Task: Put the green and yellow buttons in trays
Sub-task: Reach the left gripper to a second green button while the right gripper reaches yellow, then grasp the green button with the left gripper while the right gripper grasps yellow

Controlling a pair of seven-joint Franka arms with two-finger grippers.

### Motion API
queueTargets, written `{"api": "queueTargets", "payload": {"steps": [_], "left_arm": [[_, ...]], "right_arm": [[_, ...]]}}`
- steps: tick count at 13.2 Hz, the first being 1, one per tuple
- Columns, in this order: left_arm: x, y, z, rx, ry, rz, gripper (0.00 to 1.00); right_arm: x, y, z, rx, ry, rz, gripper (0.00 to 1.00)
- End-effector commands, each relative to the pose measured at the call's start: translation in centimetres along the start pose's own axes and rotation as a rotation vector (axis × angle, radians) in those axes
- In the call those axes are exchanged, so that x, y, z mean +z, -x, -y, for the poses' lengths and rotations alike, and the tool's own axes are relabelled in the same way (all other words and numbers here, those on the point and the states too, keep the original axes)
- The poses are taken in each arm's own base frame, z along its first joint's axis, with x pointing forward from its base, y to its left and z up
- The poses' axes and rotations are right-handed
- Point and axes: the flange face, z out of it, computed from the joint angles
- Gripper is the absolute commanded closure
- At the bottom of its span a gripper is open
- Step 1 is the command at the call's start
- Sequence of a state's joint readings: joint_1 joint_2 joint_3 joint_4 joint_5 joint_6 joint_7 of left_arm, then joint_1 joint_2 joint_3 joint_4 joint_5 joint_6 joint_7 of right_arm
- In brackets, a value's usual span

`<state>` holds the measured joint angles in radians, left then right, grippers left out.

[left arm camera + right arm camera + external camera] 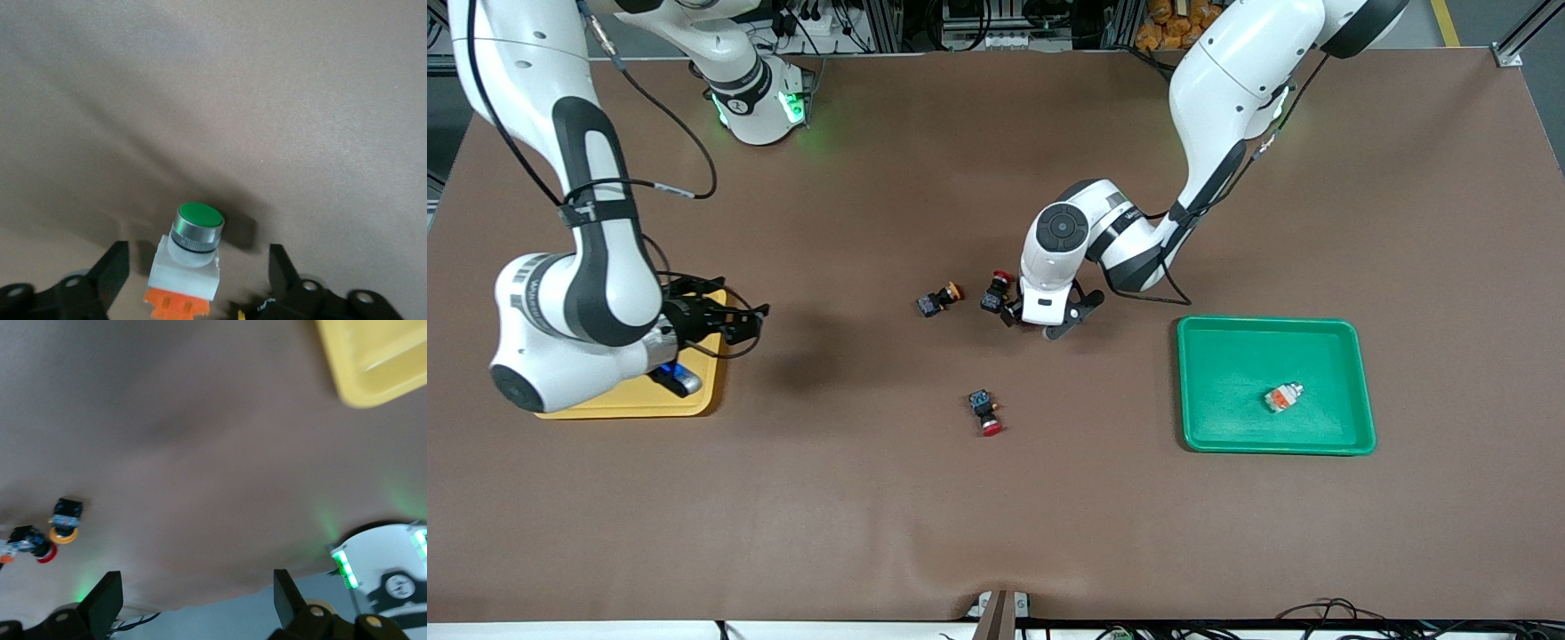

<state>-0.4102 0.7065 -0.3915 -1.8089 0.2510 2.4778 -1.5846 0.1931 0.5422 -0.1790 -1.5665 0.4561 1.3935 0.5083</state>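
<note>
left end effector [1042,322] is sitting low at mid-frame in the front view, fingers spread wide; in the left wrist view a green-capped button [189,259] is lying between the fingers [112,267], neither finger touching it. it's hidden under the wrist in the front view.

right end effector [734,322] is hovering over the yellow tray [703,396] at the frame's left edge, fingers apart and gripping nothing. something blue and silver [679,377] over that tray is part of the end effector.

second green-capped button [1284,396] is lying on its side in the green tray [1227,356], right of centre.

yellow-capped button [939,300] is lying on the worktop [871,498] just left of centre. one red-capped button [997,292] is sitting beside the left end effector, another red-capped one [986,413] lower in the frame.
</note>
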Motion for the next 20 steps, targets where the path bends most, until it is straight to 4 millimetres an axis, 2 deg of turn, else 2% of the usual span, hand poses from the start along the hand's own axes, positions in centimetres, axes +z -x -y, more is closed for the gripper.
{"api": "queueTargets", "payload": {"steps": [1, 2, 3, 4, 5, 6, 9, 11, 14, 16, 17, 20], "left_arm": [[0.7, 0.0, 0.1, -0.005, 0.010, -0.013, 0.44], [0.7, -0.1, 0.1, -0.002, 0.010, -0.013, 0.63], [0.7, -0.2, 0.2, 0.004, 0.010, -0.013, 0.88], [0.3, -0.5, 0.2, 0.010, 0.015, -0.016, 1.00], [-0.3, -1.0, 0.1, 0.015, 0.020, -0.020, 1.00], [-1.4, -2.4, 0.1, 0.019, 0.032, -0.030, 1.00], [-4.9, -7.7, 0.9, -0.005, 0.045, -0.062, 1.00], [-7.5, -11.2, 2.2, 0.046, -0.004, -0.084, 1.00], [-10.9, -18.9, 5.6, 0.062, -0.027, -0.074, 1.00], [-11.9, -24.9, 8.9, 0.038, -0.006, -0.051, 1.00], [-12.2, -27.6, 10.6, 0.049, -0.006, -0.047, 1.00], [-12.2, -31.9, 13.7, 0.095, -0.012, -0.039, 1.00]], "right_arm": [[1.2, 2.6, 2.4, 0.057, -0.019, 0.024, 0.00], [1.6, 3.1, 3.4, 0.082, -0.039, 0.030, 0.00], [2.5, 3.9, 4.7, 0.103, -0.042, 0.031, 0.00], [3.1, 4.8, 6.1, 0.127, -0.043, 0.003, 0.00], [4.3, 5.7, 7.7, 0.162, -0.039, -0.024, 0.00], [5.6, 6.6, 9.3, 0.186, -0.034, -0.052, 0.00], [9.3, 8.2, 12.9, 0.271, -0.050, -0.128, 0.00], [11.6, 9.5, 15.2, 0.294, -0.074, -0.180, 0.00], [14.0, 10.4, 17.8, 0.327, -0.108, -0.242, 0.00], [16.6, 10.5, 19.0, 0.321, -0.114, -0.281, 0.00], [17.6, 10.2, 19.0, 0.327, -0.127, -0.302, 0.00], [20.2, 9.6, 19.4, 0.332, -0.142, -0.346, 0.00]]}}
